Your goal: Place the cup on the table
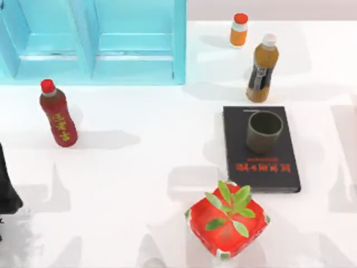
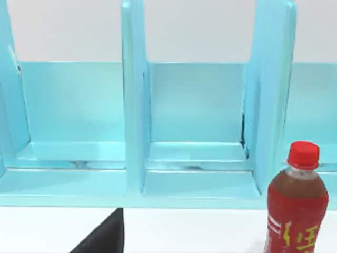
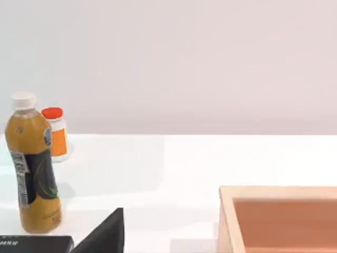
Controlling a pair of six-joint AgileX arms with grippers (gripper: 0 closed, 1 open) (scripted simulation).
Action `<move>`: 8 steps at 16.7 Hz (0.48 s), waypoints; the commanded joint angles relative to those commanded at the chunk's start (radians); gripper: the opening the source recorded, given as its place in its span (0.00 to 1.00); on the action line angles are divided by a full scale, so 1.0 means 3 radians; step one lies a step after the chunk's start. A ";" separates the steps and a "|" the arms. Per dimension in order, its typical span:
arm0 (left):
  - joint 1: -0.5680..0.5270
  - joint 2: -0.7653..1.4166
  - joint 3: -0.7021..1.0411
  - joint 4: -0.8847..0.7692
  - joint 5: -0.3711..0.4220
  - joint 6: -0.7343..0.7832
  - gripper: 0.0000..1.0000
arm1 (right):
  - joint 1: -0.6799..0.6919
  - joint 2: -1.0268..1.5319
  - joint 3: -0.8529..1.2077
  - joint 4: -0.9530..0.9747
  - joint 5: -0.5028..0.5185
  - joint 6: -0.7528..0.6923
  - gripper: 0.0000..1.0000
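The olive-grey cup [image 1: 264, 132] stands upright on the upper half of a black book [image 1: 260, 148] with red lettering, right of centre on the white table [image 1: 145, 167]. No gripper touches it. My left arm is parked at the table's left edge, where a dark part of the left gripper [image 1: 5, 187] shows; it is a dark wedge [image 2: 104, 237] in the left wrist view. A dark wedge of my right gripper [image 3: 105, 234] shows in the right wrist view, away from the cup.
A light-blue shelf unit [image 1: 95, 42] fills the back left. A red bottle [image 1: 58, 114] stands at the left, a brown bottle [image 1: 263, 68] and a small orange bottle [image 1: 239, 30] behind the book. A red plant pot [image 1: 227, 221] sits in front. A wooden box [image 3: 279, 219] lies near the right arm.
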 joint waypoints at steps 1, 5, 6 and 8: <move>0.0000 0.0000 0.0000 0.0000 0.0000 0.0000 1.00 | 0.0000 0.0000 0.0000 0.0000 0.0000 0.0000 1.00; 0.0000 0.0000 0.0000 0.0000 0.0000 0.0000 1.00 | 0.0034 0.0201 0.0141 -0.0189 0.0007 0.0040 1.00; 0.0000 0.0000 0.0000 0.0000 0.0000 0.0000 1.00 | 0.0056 0.0336 0.0239 -0.0310 0.0011 0.0070 1.00; 0.0000 0.0000 0.0000 0.0000 0.0000 0.0000 1.00 | 0.0112 0.0697 0.0517 -0.0616 0.0021 0.0154 1.00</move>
